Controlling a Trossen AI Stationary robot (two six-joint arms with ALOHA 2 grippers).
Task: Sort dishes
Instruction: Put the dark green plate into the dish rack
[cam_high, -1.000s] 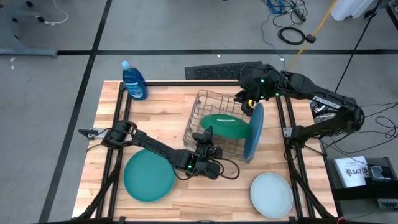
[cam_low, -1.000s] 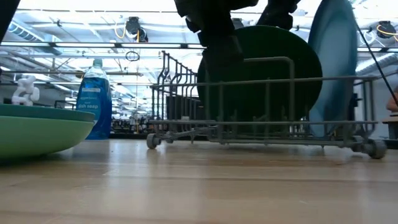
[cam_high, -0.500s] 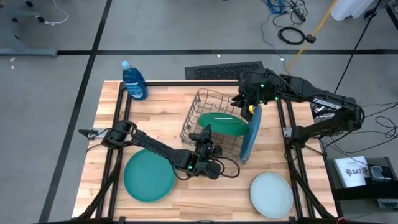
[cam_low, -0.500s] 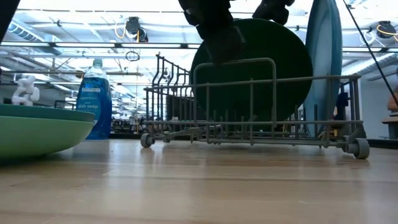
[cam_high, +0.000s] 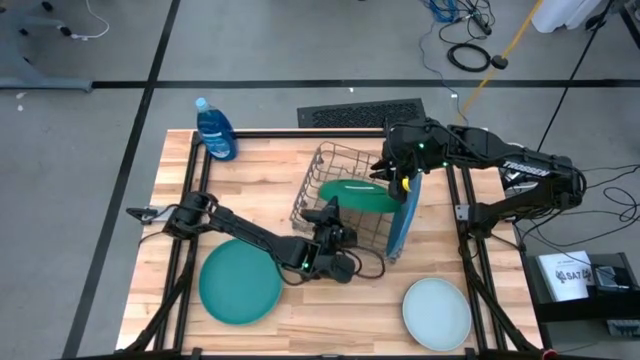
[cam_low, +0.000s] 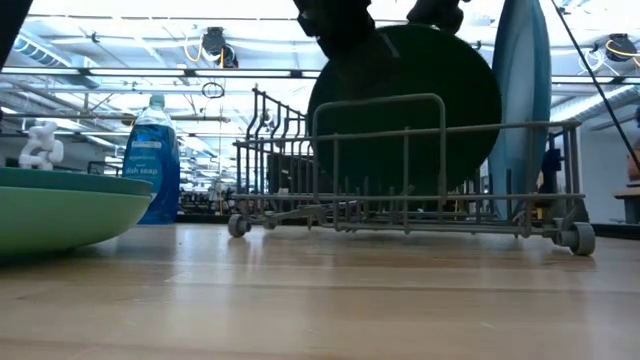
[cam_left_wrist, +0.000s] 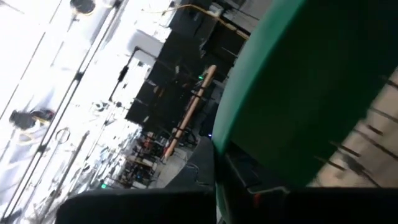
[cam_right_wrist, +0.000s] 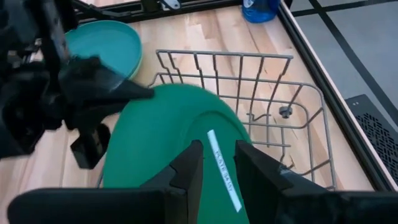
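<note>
A dark green plate (cam_high: 355, 196) stands on edge in the grey wire rack (cam_high: 335, 165), and my left gripper (cam_high: 330, 212) is shut on it from the rack's near left. My right gripper (cam_high: 404, 178) is part open and empty beside a blue plate (cam_high: 403, 222), which is on edge at the rack's right end. In the low view the green plate (cam_low: 405, 110) and the blue plate (cam_low: 525, 100) both stand upright. A teal plate (cam_high: 240, 283) and a pale mint plate (cam_high: 437, 312) lie flat on the table. My left gripper pinches the green plate's rim (cam_left_wrist: 231, 144) on the side toward the table's near left. The fingers come in level. The plate stands nearly upright on its lower edge among the rack's wires. My right gripper is beside the blue plate's upper rim (cam_high: 409, 188) with nothing between its two fingers, slanting down from the table's far right. The blue plate stands on edge in the rack.
A blue soap bottle (cam_high: 215, 130) stands at the table's far left corner. The rack has small wheels (cam_low: 238, 226). Bare wood shows along the near edge between the teal and mint plates.
The blue plate has shifted with the rack and turned more edge-on, so it looks narrower in the low view. The rack has slid a little toward the table's left. The green plate stands a little more upright in my left gripper.
</note>
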